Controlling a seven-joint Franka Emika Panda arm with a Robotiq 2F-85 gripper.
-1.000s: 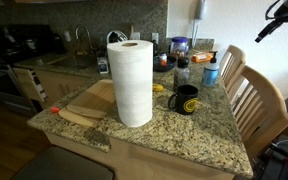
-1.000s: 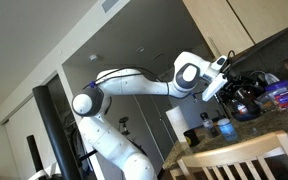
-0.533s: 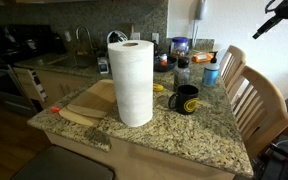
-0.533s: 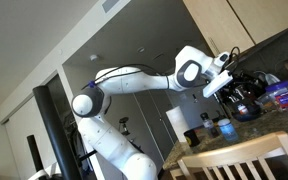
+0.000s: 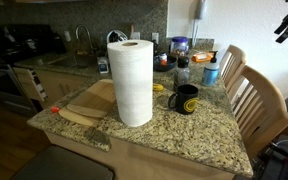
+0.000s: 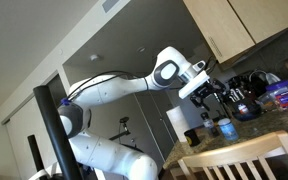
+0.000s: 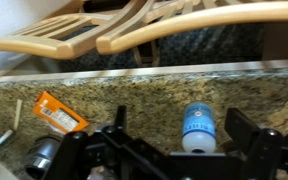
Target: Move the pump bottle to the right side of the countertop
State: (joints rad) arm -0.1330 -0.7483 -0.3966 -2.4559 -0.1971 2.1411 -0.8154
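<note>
A tall white paper-towel roll [image 5: 134, 82] stands upright near the middle of the speckled granite worktop [image 5: 199, 135], and everything else is best placed from it. The pump bottle [image 5: 212, 70], light blue with a black pump top, stands upright well apart from the roll. It is toward the back of the slab, on the side where two wooden chairs [image 5: 259, 100] are drawn up to the edge. A black mug [image 5: 187, 98] sits between roll and pump bottle, nearer the roll; it carries a yellow emblem on its side, too small to read. Behind the mug, just beside the pump bottle on its roll side, stands a dark brown narrow bottle [image 5: 182, 72] whose label cannot be made out. On the opposite side of the roll from the mug lies a wooden cutting board [image 5: 89, 103], just beside the roll's base. In the wrist view the pump bottle [image 7: 197, 125] appears from above, its blue label printed with pale lettering too blurred to read. In the same view an orange packet [image 7: 59, 112] lies flat on the granite, and its white marks are equally unreadable. The pincer [image 5: 283, 30] hangs high in the air beyond the chairs, far from the roll and well clear of the pump bottle; its jaws are spread wide, gripping nothing.
</note>
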